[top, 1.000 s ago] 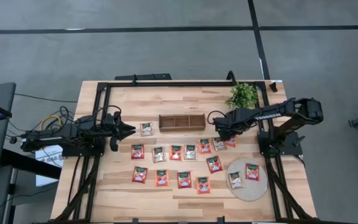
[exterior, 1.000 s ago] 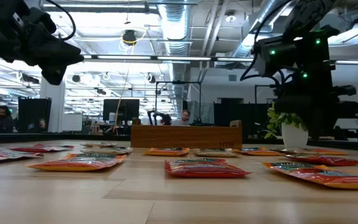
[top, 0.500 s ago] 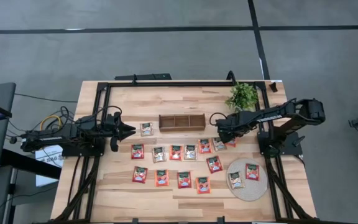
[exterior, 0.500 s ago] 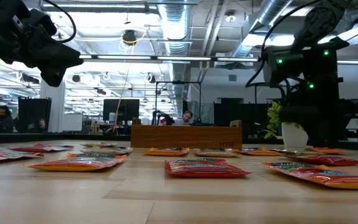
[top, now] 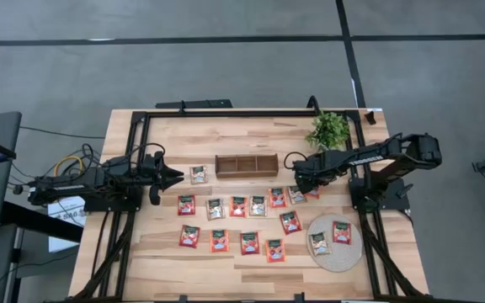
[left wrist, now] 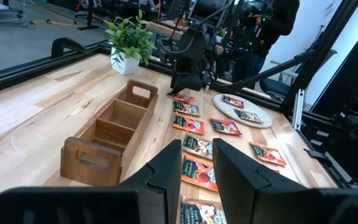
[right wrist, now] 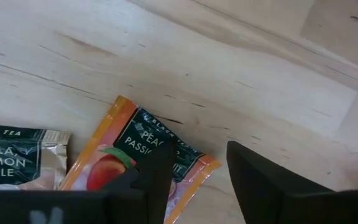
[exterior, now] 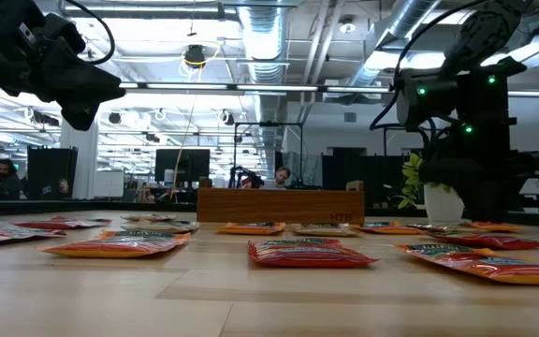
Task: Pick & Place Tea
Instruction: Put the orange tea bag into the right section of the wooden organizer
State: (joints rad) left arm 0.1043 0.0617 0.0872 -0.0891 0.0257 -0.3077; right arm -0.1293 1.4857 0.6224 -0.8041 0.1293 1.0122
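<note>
step: as I hover low over the red packet (right wrist: 146,163), reaching to pick
right pincer (right wrist: 197,171): open, straddling packet edge
next: drop, pinch

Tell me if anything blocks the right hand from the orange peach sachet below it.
Nothing visible does. The right hand hangs open directly over the peach sachet, bare wood around it; only a vanilla sachet lies beside it.

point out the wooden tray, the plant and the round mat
wooden tray (top: 245,164): high view, on its middle compartment.
plant (top: 328,129): high view, on its leaves.
round mat (top: 329,259): high view, on its bare lower edge.
</note>
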